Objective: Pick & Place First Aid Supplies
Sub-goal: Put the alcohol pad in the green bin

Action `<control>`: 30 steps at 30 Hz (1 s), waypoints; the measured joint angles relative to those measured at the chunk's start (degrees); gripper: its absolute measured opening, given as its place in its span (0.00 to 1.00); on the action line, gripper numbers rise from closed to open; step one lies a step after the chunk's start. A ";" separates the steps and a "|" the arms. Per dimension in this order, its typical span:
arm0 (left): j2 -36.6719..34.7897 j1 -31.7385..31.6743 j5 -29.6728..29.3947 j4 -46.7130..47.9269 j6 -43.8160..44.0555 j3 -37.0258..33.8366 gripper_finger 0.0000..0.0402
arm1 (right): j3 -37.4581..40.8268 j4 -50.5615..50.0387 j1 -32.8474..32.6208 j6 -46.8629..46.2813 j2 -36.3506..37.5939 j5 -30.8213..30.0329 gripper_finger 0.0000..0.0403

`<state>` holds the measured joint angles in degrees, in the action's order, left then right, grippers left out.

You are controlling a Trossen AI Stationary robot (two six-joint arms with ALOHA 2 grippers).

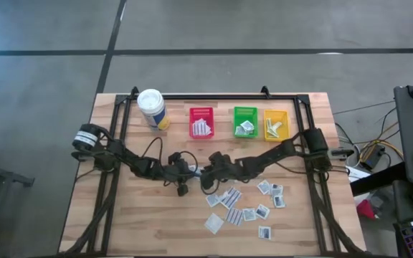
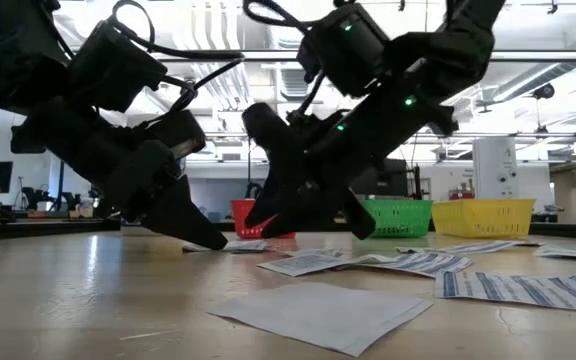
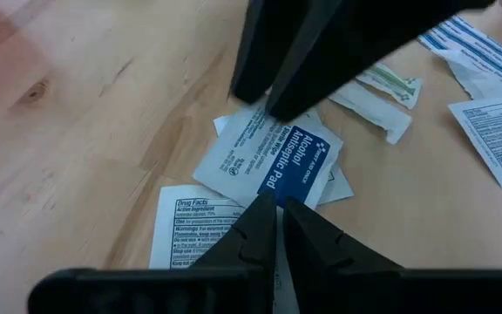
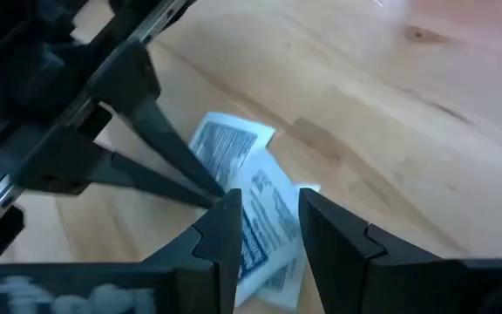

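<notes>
Several small white first aid packets (image 1: 249,213) lie scattered on the wooden table. Both grippers meet over a small pile of them at the table's middle. Topmost is a packet printed "Alcohol Antiseptic Pad" (image 3: 268,157), lying flat on others. My left gripper (image 3: 277,209) comes from the table's left, slanting down, its fingers shut at the pile's edge. My right gripper (image 4: 268,218) comes from the right, slanting down, open, its fingers astride the pile (image 4: 260,205) opposite the left one. My left gripper rests its shut fingertips (image 3: 264,205) on the near edge of the packet pile (image 3: 273,187), slanting down from the table's left. Whether a layer is pinched between them cannot be told. The packets lie flat on the table. My right gripper's fingertips (image 3: 273,109) stand at the pile's other edge; whether they touch it cannot be told.
At the far side stand a red bin (image 1: 201,122), a green bin (image 1: 245,122) and a yellow bin (image 1: 275,123), each with packets inside. A white canister (image 1: 152,109) lies to their left. Bare wood shows at the near left.
</notes>
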<state>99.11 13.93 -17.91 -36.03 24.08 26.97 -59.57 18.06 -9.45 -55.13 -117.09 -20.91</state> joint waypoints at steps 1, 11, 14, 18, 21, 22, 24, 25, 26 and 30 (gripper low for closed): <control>0.00 0.00 -0.02 0.02 0.02 0.01 0.08 | -0.38 -0.32 0.20 0.07 -0.16 0.02 0.28; 0.00 0.00 -0.07 0.02 0.02 -0.01 0.08 | -3.14 -9.74 1.83 -0.32 0.25 0.00 0.28; 0.00 0.00 -0.09 0.03 0.02 -0.01 0.08 | -2.68 -9.97 1.83 -1.79 0.25 2.43 0.28; 0.00 0.00 -0.13 0.04 0.02 -0.01 0.08 | -2.68 -9.83 1.82 -3.05 0.34 5.85 0.28; 0.00 0.00 -0.37 0.04 0.00 -0.01 0.08 | -2.90 -10.00 1.79 -3.17 0.34 6.15 0.28; 0.00 0.00 -0.52 0.04 0.00 0.00 0.08 | -3.05 -10.05 1.79 -3.19 0.34 6.40 0.28; 0.00 0.00 -0.63 0.05 0.00 -0.01 0.08 | -3.45 -10.21 1.79 -3.21 0.34 7.72 0.27; 0.00 0.00 -0.65 0.09 -0.03 -0.01 0.08 | -3.70 -10.35 1.76 -3.16 0.34 8.49 0.27; 0.00 0.00 -0.69 0.09 -0.10 -0.01 0.08 | -3.93 -10.36 1.75 -3.04 0.34 9.15 0.26; 0.00 0.00 -0.79 0.06 -0.72 -0.01 0.08 | -4.88 -10.23 1.73 -2.03 0.34 9.42 0.24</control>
<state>99.11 13.93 -18.70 -35.97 23.36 26.96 -64.45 7.83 -7.73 -57.17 -116.75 -11.49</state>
